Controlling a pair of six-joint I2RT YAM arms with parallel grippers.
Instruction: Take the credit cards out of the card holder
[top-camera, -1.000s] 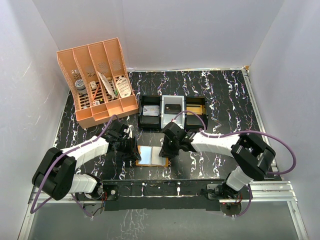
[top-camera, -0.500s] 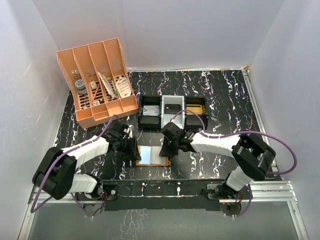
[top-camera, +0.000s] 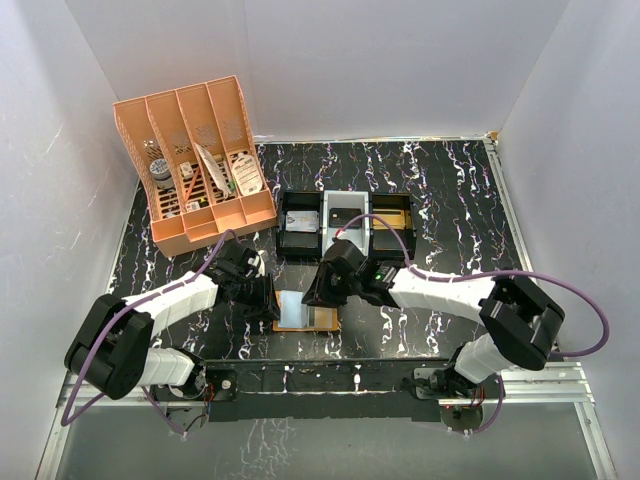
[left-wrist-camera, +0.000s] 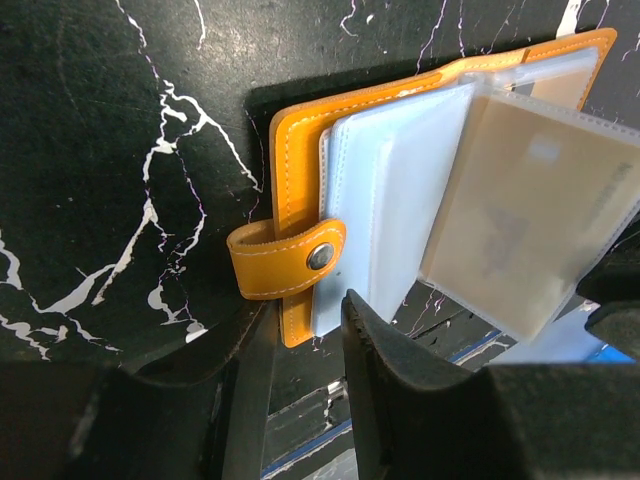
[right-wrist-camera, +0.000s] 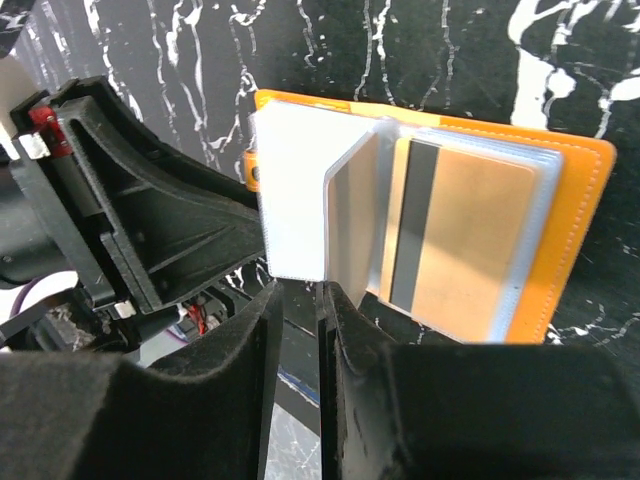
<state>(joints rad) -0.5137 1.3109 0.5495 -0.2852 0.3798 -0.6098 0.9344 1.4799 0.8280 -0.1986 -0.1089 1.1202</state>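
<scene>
Card holder (top-camera: 298, 315) lies open at the table's (top-camera: 450, 200) 6 o'clock, with the left gripper (left-wrist-camera: 310, 305) slightly parted around its 9 o'clock edge. Right gripper (right-wrist-camera: 298, 285) is nearly closed; I cannot tell if it holds anything. Pinching a sleeve (right-wrist-camera: 295, 200), not the credit cards (right-wrist-camera: 460, 250), could drag the holder.

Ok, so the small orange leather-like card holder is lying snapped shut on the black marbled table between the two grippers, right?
Not shut. The small orange leather-like card holder lies open, its snap strap undone and one clear plastic sleeve lifted, as the left wrist view shows. It does lie on the black marbled table, between the left gripper and the right gripper.
</scene>
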